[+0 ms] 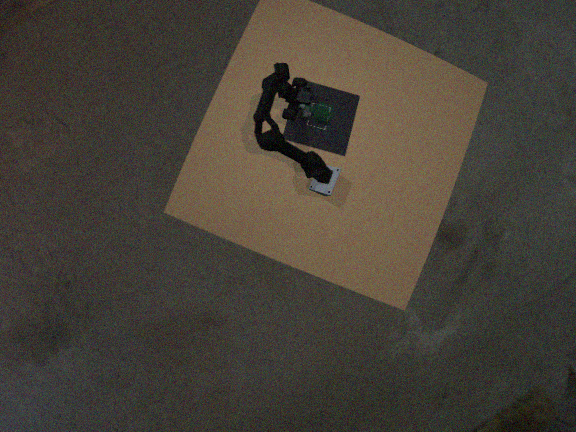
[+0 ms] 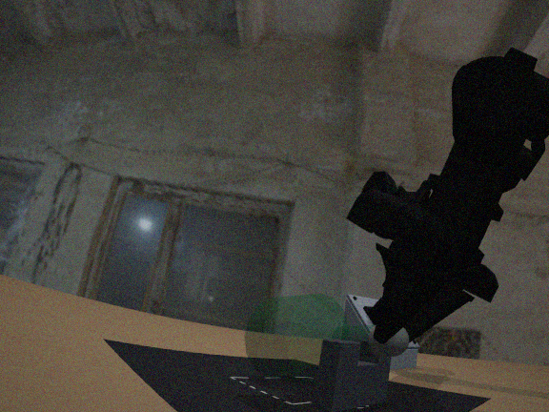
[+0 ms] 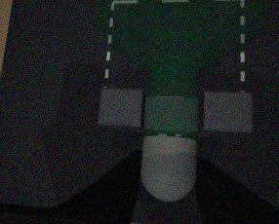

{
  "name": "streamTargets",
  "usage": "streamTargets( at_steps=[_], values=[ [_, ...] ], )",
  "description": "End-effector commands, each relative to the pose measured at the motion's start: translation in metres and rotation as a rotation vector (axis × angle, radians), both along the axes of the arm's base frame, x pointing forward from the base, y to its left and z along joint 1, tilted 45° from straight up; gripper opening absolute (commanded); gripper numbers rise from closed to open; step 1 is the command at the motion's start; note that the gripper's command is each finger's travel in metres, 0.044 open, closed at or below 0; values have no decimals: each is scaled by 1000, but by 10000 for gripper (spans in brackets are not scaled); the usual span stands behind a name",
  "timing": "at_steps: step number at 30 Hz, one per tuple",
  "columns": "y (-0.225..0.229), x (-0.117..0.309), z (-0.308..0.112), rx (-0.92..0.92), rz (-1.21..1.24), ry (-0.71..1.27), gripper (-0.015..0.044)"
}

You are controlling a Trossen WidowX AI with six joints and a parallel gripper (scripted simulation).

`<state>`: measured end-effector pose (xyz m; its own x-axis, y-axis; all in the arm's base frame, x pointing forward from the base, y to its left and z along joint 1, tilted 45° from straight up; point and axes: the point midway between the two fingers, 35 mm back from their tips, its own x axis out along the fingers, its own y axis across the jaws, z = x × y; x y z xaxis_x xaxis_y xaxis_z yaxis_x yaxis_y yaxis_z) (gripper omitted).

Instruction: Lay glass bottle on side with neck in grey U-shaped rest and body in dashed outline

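Note:
The glass bottle lies about level, with its green body (image 1: pixel 320 113) (image 2: pixel 297 321) (image 3: pixel 171 44) over the dashed outline (image 2: pixel 301 403) (image 3: pixel 242 57). The body looks a little above the mat in the exterior view. My gripper (image 2: pixel 397 340) (image 3: pixel 168 162) is shut on the pale top end of the bottle's neck. The grey U-shaped rest (image 2: pixel 334 377) (image 3: pixel 227 112) is just ahead of the fingers. In the wrist view the neck runs between its two prongs with a narrow gap at each side. Whether the neck touches the bottom of the notch cannot be told.
The dark mat (image 1: pixel 345 137) (image 2: pixel 191 381) (image 3: pixel 29 107) lies under the rest and outline on the tan table (image 1: pixel 390 170) (image 2: pixel 57 334). The arm's pale base plate (image 1: pixel 324 189) stands beside the mat. The arm (image 1: pixel 262 105) (image 2: pixel 477 172) bends round the mat's side.

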<state>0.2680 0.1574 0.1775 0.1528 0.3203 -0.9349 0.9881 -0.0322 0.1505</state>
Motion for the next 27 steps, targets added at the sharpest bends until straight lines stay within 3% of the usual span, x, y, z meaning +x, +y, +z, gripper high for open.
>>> streamTargets(
  at_steps=[1,27],
  values=[
    [0,-1,-3,-1,-2,2,108],
    [2,-1,-7,13,7,-10,108]
  ],
)
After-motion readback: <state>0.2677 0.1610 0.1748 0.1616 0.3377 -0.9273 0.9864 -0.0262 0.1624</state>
